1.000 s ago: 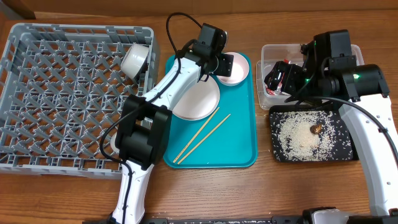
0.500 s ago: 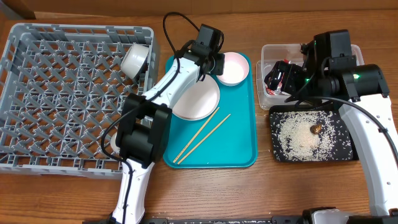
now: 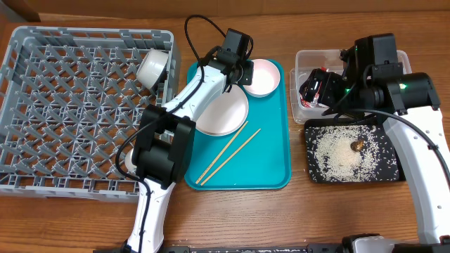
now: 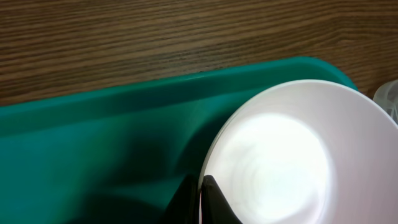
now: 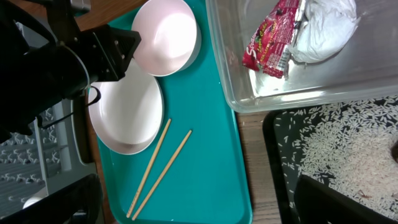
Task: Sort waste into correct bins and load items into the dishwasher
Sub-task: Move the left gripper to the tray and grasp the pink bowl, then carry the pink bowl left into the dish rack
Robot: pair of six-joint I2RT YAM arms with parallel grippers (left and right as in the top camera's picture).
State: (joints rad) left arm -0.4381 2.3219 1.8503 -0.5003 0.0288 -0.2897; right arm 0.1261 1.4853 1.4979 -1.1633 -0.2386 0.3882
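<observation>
The left claw (image 4: 200,198) was closed on the left rim of the pale bowl (image 4: 280,162), which sat in the teal tray's (image 4: 93,143) far right corner. A good lift probably meant rising straight up, then swinging left to the grey rack (image 3: 77,105). That path had to clear the plate (image 3: 221,112) and the cup (image 3: 151,68) at the rack's far right corner. The right claw (image 3: 316,86) hung over the clear tub (image 3: 304,112); it was open.

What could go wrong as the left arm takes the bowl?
1. The left gripper seems to hold the bowl only at its thin rim, so it may slip or tip when lifted.
2. The plate lies close beside it. A low swing toward the rack could knock it or the cup.
</observation>
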